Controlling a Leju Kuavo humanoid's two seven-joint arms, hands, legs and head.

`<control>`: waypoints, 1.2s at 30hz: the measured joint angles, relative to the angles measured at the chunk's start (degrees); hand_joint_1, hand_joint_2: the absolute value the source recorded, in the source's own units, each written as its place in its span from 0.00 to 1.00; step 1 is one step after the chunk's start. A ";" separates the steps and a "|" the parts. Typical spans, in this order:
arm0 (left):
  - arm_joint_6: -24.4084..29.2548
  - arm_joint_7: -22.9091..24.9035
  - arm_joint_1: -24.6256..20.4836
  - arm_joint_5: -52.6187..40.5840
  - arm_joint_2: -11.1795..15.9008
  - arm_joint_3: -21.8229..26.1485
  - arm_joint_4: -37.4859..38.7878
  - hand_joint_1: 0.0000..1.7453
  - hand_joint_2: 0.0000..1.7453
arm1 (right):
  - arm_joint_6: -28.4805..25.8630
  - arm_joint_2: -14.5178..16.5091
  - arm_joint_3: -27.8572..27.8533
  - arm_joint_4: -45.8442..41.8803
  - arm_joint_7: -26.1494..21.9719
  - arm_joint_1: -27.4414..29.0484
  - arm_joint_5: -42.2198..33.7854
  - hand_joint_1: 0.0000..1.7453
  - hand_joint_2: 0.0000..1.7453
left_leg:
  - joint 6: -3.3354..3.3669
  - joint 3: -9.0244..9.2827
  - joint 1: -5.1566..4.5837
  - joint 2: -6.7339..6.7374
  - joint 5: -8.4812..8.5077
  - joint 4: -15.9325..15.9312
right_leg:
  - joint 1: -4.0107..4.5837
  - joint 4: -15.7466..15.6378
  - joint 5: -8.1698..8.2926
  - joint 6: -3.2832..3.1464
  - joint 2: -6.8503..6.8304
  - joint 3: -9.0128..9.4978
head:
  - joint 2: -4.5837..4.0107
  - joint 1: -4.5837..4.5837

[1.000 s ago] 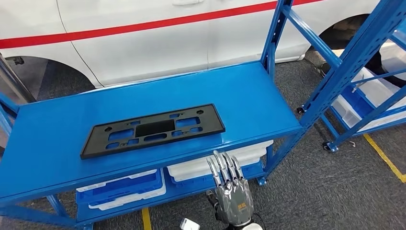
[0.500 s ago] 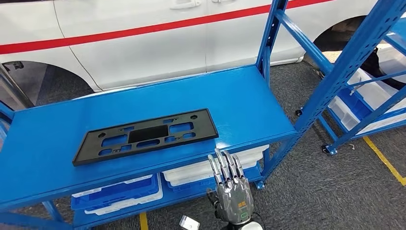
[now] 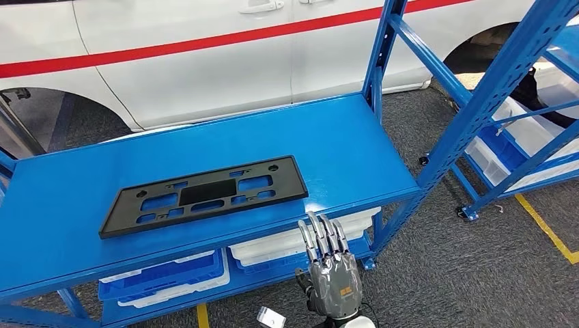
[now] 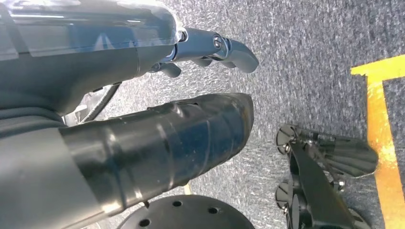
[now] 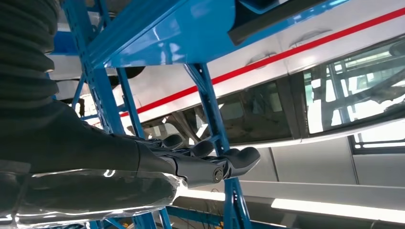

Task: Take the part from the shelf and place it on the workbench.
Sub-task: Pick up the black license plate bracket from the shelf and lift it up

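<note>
The part, a flat black plate (image 3: 201, 194) with several cut-outs, lies on the top board of the blue shelf (image 3: 355, 154), left of its middle. My right hand (image 3: 331, 273) is raised in front of the shelf's front edge, to the right of the plate, fingers straight and apart, holding nothing. From the right wrist, that hand (image 5: 196, 164) is seen above the level of the shelf board (image 5: 191, 28). My left hand (image 4: 210, 47) hangs over the grey floor with nothing in it, its fingers uncurled.
White and blue bins (image 3: 171, 277) fill the lower shelf level. A blue upright post (image 3: 379, 48) stands at the back right corner of the shelf. A white car (image 3: 205, 55) with a red stripe is behind. A second blue rack (image 3: 505, 89) stands right, beside a yellow floor line (image 3: 546, 225).
The whole picture has slid a little to the left, so the camera moved. My right hand stays in the same place in front of the shelf edge, still empty.
</note>
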 joint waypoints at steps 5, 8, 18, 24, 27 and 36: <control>0.00 0.00 -0.02 0.01 -0.07 0.00 0.00 0.00 0.00 | 0.00 0.17 -0.04 -0.02 -0.01 -0.05 0.00 0.00 1.00 | -1.13 -3.37 0.38 0.02 -4.92 7.66 | -0.03 -0.70 0.31 -1.78 -0.21 0.31 | 0.00 -0.02; 0.00 0.01 0.04 0.00 -0.06 0.00 0.00 0.00 0.00 | 0.00 0.18 -0.05 0.04 -0.02 -0.03 0.00 0.00 1.00 | -1.15 -7.65 0.38 0.02 -7.79 16.49 | 0.34 -0.67 0.25 -2.00 -0.26 0.27 | 0.00 -0.01; 0.00 0.01 0.07 0.00 0.02 -0.02 0.00 0.00 0.00 | 0.00 0.19 -0.12 0.07 -0.02 -0.10 0.00 0.00 1.00 | 1.14 -0.27 -0.04 -0.05 0.63 -0.46 | 0.64 0.59 -0.73 -0.12 -0.12 0.02 | 0.00 0.03; 0.02 0.01 0.10 0.01 0.04 -0.02 0.00 0.00 0.00 | 0.00 0.18 -0.26 0.13 -0.02 -0.03 0.00 0.00 0.50 | 1.82 -0.30 -0.02 0.15 0.88 -0.70 | 0.27 15.23 -6.87 0.74 -0.17 -6.67 | 0.00 0.03; -0.06 0.01 0.03 0.03 0.00 -0.02 0.00 0.00 0.00 | 0.04 0.18 -0.28 0.12 -0.29 -0.05 0.00 0.00 0.00 | 1.38 -0.22 -0.06 -0.57 0.58 -0.30 | 0.03 4.68 -1.54 0.55 0.84 -1.37 | 0.00 0.04; -0.42 -0.02 -0.04 0.46 -0.09 -0.02 0.00 0.00 0.00 | 0.45 0.12 -0.11 0.08 -2.54 -0.03 0.00 0.00 0.00 | -1.18 -4.75 0.26 -0.97 -4.69 8.83 | 0.16 -1.48 -0.10 -1.91 -0.73 1.50 | 0.00 -0.06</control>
